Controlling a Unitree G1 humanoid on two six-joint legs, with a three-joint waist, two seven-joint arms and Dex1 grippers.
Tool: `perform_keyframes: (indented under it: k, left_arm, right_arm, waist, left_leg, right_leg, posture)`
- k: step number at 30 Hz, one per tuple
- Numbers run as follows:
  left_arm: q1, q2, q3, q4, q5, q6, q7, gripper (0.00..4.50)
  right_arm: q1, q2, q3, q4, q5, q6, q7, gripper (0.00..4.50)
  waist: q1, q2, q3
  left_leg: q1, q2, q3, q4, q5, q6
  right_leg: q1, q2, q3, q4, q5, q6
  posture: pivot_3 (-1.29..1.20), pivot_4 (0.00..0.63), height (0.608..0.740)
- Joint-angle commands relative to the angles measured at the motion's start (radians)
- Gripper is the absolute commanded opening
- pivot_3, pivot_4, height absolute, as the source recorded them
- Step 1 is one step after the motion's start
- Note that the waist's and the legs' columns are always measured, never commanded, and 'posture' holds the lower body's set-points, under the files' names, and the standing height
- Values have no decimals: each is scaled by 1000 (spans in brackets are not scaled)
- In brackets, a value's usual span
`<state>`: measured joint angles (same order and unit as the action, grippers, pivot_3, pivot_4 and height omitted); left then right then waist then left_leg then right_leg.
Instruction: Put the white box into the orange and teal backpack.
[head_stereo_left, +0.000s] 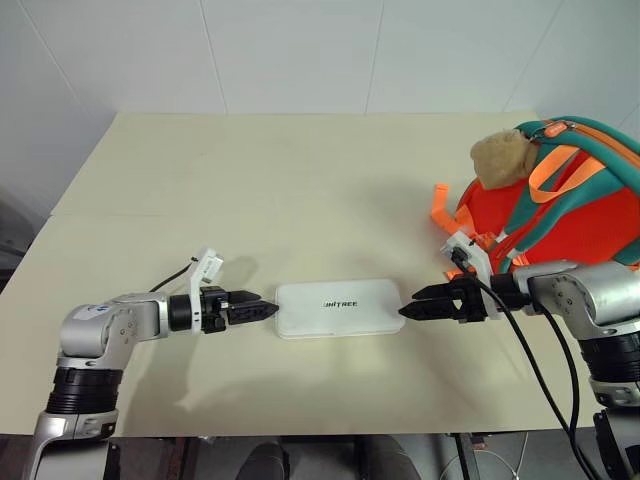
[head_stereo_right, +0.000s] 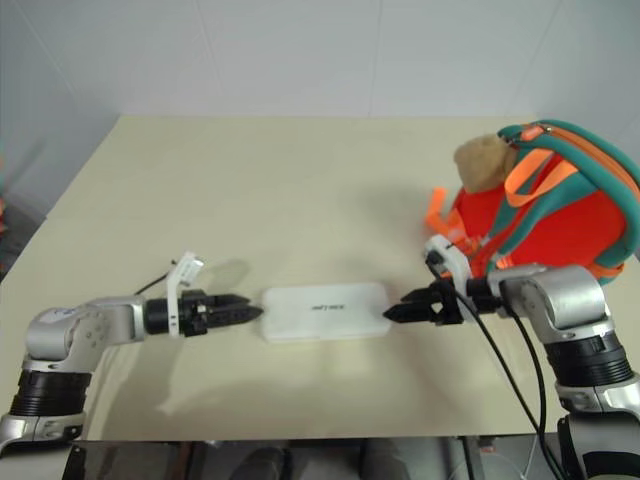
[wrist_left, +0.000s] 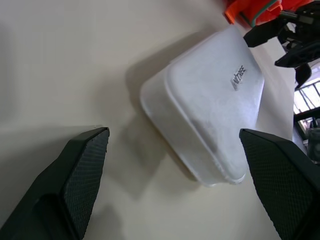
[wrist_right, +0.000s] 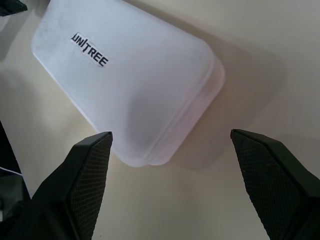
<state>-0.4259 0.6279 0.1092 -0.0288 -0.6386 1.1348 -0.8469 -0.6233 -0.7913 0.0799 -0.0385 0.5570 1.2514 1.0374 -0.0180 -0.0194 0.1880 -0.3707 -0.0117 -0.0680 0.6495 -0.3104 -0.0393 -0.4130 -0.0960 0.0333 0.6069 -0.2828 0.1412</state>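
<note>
Lying flat on the beige surface (head_stereo_left: 200, 200), the flat white rounded-corner box (head_stereo_left: 338, 307) is flanked by the left gripper (head_stereo_left: 262, 311) and right gripper (head_stereo_left: 412, 308), both wide and empty. Grasping is pending; closure is required before transfer to the orange and teal backpack (head_stereo_left: 560, 215) at far right.

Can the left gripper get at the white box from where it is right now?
Probably yes. The left gripper is open and points at the near end of the white box, with bare table between them. The right gripper faces the opposite end, so it shouldn't block.
</note>
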Motion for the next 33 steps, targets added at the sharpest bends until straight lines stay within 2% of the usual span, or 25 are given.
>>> perform_keyframes:
  k: [1,14,26,33]
  left_arm:
    - [13,-18,-38,-12,-7,15,11,4445]
    - [-8,-88,-118,63,27,-12,31,4445]
    - [-89,-146,-75,101,-83,203,36,4445]
    - [-97,-110,-70,134,-40,150,33,4445]
  right_arm:
    - [-5,20,-11,-42,36,18,-18,4500]
    - [-10,58,26,-54,44,-5,-48,4500]
    - [-12,81,17,-69,52,-11,-76,4500]
    - [-1,85,7,-80,62,-9,-96,4500]
  waist:
    - [3,0,0]
    - [23,0,0]
    - [21,0,0]
    - [17,0,-1]
  left_leg:
    - [0,0,0,0,0,0]
    - [1,-3,0,2,1,-1]
    - [0,-3,-1,1,2,-1]
    - [0,-3,0,0,3,-3]
  right_leg:
    - [0,0,0,0,0,0]
    - [2,-3,0,-1,1,1]
    - [3,-3,0,0,1,2]
    - [2,-3,0,-2,1,2]
  posture:
    - [0,150,740]
    - [0,150,740]
    - [0,150,740]
    - [0,150,740]
